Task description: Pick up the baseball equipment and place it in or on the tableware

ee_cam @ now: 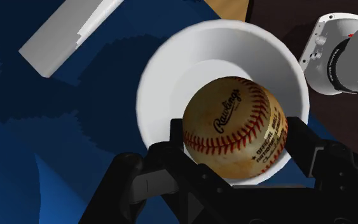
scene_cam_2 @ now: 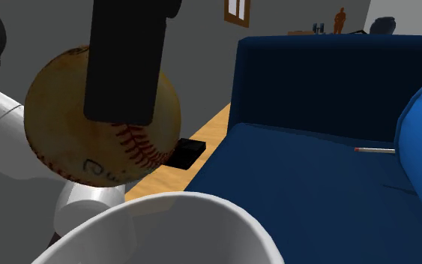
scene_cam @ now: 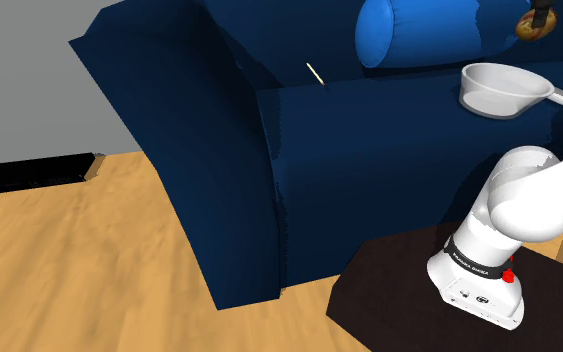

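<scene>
Squarely above the white bowl point(ee_cam: 161, 73), the baseball point(ee_cam: 234, 121) sits clamped in the tool point(ee_cam: 235, 131).

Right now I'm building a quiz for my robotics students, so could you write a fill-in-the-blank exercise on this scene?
1. The gripper is shut on a ____.
2. The baseball hangs over a bowl coloured ____, not yet in it.
3. The bowl sits on a sofa coloured ____.
Missing words: baseball; white; blue.
</scene>
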Controlling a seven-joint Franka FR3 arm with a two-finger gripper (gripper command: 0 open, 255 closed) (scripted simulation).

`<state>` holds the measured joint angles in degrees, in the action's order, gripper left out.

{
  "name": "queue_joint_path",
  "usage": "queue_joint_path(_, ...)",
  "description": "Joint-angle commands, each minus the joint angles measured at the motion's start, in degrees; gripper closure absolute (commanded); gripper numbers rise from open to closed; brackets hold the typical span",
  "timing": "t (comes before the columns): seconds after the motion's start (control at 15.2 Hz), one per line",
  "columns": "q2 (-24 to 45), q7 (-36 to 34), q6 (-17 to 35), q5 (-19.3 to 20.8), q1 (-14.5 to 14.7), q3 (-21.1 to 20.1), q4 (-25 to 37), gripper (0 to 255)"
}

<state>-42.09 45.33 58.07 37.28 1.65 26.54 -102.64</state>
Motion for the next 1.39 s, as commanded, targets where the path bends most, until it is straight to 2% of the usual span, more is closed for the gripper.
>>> queue_joint_path(0.0, -0.79, 0.3, 1.12, 0.69, -0.07, 0.87, -1.51, 255)
queue_joint_path(0.86, -7.47, -4.16, 8.13, 1.72, -1.23, 2.35, -15.75, 255)
queue_joint_path(1.32, -7.47, -4.16, 8.13, 1.72, -1.23, 2.35, -15.75, 255)
